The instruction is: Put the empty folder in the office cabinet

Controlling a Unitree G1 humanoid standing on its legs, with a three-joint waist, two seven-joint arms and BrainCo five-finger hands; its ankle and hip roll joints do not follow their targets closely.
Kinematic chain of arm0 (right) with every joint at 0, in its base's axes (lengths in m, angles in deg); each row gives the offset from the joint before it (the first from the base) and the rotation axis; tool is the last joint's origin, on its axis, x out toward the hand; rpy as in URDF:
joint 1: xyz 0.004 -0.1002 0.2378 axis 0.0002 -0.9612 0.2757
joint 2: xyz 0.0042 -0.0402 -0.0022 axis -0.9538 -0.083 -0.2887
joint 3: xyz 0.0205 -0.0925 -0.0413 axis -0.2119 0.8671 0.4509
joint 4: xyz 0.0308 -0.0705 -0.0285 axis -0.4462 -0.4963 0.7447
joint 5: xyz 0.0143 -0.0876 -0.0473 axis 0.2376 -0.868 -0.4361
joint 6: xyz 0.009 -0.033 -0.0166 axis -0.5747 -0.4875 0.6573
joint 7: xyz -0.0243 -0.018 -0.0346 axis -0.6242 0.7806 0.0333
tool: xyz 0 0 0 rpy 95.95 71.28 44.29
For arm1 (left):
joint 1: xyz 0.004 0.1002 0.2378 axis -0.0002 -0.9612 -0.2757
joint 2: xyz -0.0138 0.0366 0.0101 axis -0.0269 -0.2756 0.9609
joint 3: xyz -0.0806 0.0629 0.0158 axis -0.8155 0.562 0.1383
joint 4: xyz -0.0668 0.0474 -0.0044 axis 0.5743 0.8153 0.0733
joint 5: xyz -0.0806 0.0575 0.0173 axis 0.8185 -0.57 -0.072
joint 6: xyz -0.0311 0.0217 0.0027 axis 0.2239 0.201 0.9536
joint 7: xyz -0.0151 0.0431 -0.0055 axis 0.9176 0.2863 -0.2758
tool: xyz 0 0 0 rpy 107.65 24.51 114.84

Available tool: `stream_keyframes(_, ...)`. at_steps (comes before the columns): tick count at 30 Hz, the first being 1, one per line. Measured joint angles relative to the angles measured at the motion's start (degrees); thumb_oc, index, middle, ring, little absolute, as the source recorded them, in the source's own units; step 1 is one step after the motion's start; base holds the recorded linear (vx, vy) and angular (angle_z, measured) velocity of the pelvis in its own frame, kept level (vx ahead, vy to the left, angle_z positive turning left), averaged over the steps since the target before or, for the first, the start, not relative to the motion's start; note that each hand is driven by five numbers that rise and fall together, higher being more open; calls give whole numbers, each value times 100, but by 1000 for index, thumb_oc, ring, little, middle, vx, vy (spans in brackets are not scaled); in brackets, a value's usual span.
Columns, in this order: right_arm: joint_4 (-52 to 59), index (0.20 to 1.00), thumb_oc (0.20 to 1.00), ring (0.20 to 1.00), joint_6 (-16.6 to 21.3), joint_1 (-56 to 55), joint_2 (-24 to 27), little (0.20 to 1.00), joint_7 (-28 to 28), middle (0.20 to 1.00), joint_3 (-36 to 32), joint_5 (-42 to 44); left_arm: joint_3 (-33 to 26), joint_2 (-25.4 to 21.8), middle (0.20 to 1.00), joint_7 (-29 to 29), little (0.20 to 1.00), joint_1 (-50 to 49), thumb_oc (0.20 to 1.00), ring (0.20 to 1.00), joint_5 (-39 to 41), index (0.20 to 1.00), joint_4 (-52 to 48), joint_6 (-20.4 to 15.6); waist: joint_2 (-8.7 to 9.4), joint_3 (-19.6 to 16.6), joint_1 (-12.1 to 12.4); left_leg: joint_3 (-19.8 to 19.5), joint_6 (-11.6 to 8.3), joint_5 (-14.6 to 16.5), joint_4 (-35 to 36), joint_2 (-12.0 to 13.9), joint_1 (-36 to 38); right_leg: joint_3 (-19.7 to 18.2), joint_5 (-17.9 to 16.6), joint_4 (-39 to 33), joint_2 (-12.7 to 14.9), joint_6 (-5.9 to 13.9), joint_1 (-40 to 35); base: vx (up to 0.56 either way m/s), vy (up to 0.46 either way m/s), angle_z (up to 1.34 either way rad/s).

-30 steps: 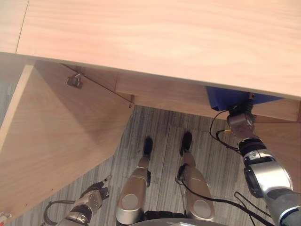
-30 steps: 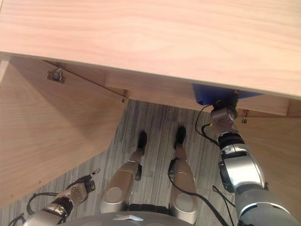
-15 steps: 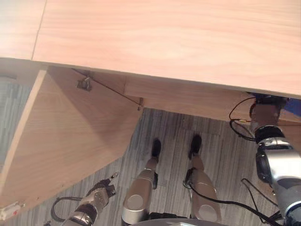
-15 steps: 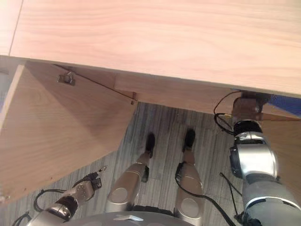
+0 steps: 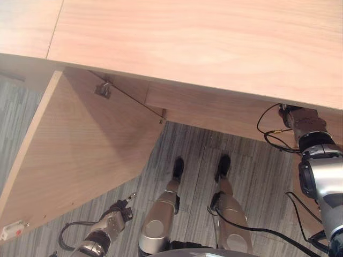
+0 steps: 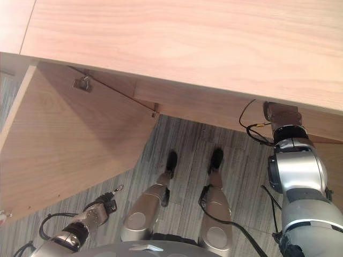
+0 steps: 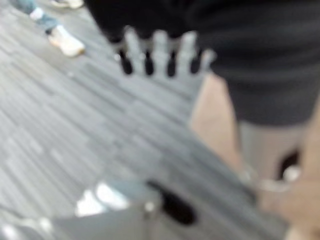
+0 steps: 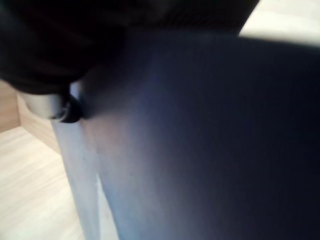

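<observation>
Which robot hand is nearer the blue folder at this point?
The right. The right robot hand is against the blue folder, with a dark fingertip on its edge inside the cabinet. The left robot hand hangs low by the open cabinet door, away from it.

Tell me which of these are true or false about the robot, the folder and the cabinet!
1. The cabinet door on the robot's left is swung open. True.
2. The blue folder lies on the floor. False: the right wrist view shows it right against the right robot hand, over pale wood.
3. The left robot hand hangs low above the grey floor. True.
4. The left robot hand holds the folder. False: its fingers are straight and hold nothing.
5. The right arm reaches under the wooden cabinet top. True.
</observation>
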State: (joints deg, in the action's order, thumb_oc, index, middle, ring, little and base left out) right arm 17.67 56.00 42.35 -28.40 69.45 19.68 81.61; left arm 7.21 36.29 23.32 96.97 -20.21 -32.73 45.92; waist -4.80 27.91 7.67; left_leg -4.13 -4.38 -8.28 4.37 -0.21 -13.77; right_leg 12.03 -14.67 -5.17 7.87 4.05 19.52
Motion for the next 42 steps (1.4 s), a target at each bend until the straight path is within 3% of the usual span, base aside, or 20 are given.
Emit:
stream_keyframes(3, -1, 200, 200, 200, 93, 0, -23, 200, 73, 200, 3, -4, 71, -17, 1000, -37, 1000, 4, 1000, 1000, 4, 1000, -99, -38, 18, 11, 63, 3, 0, -3, 0, 0, -15, -2, 0, 0, 0, 0, 14, 0, 0, 0)
stream_keyframes(6, -3, 200, 200, 200, 396, 46, -29, 200, 306, 200, 2, -131, 109, -26, 1000, -37, 1000, -2, 1000, 1000, 28, 1000, -341, -43, 57, 34, 97, -15, -6, -24, -1, 0, -68, 8, -1, 0, -1, -1, 56, -6, 1, 5)
stream_keyframes(7, -8, 200, 200, 200, 654, 138, -33, 200, 556, 200, -5, -164, 111, -37, 1000, -36, 1000, 4, 1000, 1000, 67, 1000, -452, -58, 113, 68, 103, -35, -14, -37, -2, 0, -103, 21, -5, 0, -2, -2, 83, -3, -1, 4)
stream_keyframes(9, -8, 200, 200, 200, 654, 138, -33, 200, 556, 200, -5, -164, 111, -37, 1000, -36, 1000, 4, 1000, 1000, 67, 1000, -452, -58, 113, 68, 103, -35, -14, -37, -2, 0, -103, 21, -5, 0, -2, -2, 83, -2, -1, 2)
stream_keyframes(10, -18, 200, 200, 200, 1074, 220, -38, 200, 915, 200, -35, -164, 133, -38, 1000, -15, 1000, 3, 1000, 1000, 77, 1000, -461, -75, 188, 113, 111, -39, -13, -38, -2, 0, -107, 30, -5, 0, -1, -2, 83, 0, 0, 0)
stream_keyframes(11, -18, 200, 200, 200, 1074, 220, -38, 200, 915, 200, -35, -164, 133, -38, 1000, -15, 1000, 3, 1000, 1000, 77, 1000, -461, -75, 188, 113, 111, -39, -13, -38, -2, 0, -107, 30, -5, 0, -1, -2, 83, -28, -11, 4)
stream_keyframes(12, -29, 200, 200, 200, 1394, 237, -35, 200, 1141, 200, -59, -170, 206, -46, 1000, 30, 1000, 5, 1000, 1000, 144, 1000, -469, -85, 205, 122, 117, -52, -11, -39, -3, 1, -114, 43, -25, 0, -2, -20, 83, -38, -14, 3)
stream_keyframes(17, -199, 200, 200, 200, 2114, 480, -45, 200, 1891, 200, -31, -278, 362, -93, 1000, 126, 1000, 9, 1000, 1000, 285, 1000, -605, -90, 201, 156, 202, -21, -11, -40, -4, 10, -190, 40, -54, 0, -14, -51, 181, -17, -11, -3)
stream_keyframes(39, -197, 200, 200, 200, 2537, 823, -59, 200, 2049, 200, 196, -191, 364, -233, 1000, 193, 1000, 33, 1000, 1000, 512, 1000, -861, -143, 204, 227, 251, 52, -47, -50, -3, 112, -161, -25, -37, 0, -127, -27, 185, -2, -3, -1)
stream_keyframes(40, -197, 385, 385, 385, 2520, 824, -59, 385, 1975, 385, 196, -137, 365, -233, 1000, 197, 1000, 33, 1000, 1000, 512, 1000, -861, -143, 204, 227, 257, 53, -49, -51, -3, 115, -161, -26, -39, 0, -130, -30, 185, 0, 0, 0)
stream_keyframes(41, -200, 1000, 1000, 1000, 2407, 824, -59, 1000, 1712, 1000, 195, 76, 362, -233, 1000, 197, 1000, 31, 1000, 1000, 512, 1000, -855, -144, 204, 227, 256, 54, -51, -51, -3, 121, -161, -30, -35, 0, -135, -25, 185, 0, 0, 0)
stream_keyframes(42, -201, 1000, 1000, 1000, 2283, 823, -60, 1000, 1544, 1000, 196, 138, 355, -235, 1000, 196, 1000, 29, 1000, 1000, 512, 1000, -865, -143, 204, 227, 260, 57, -55, -52, -3, 125, -160, -31, -32, -1, -137, -23, 186, 0, 0, 0)
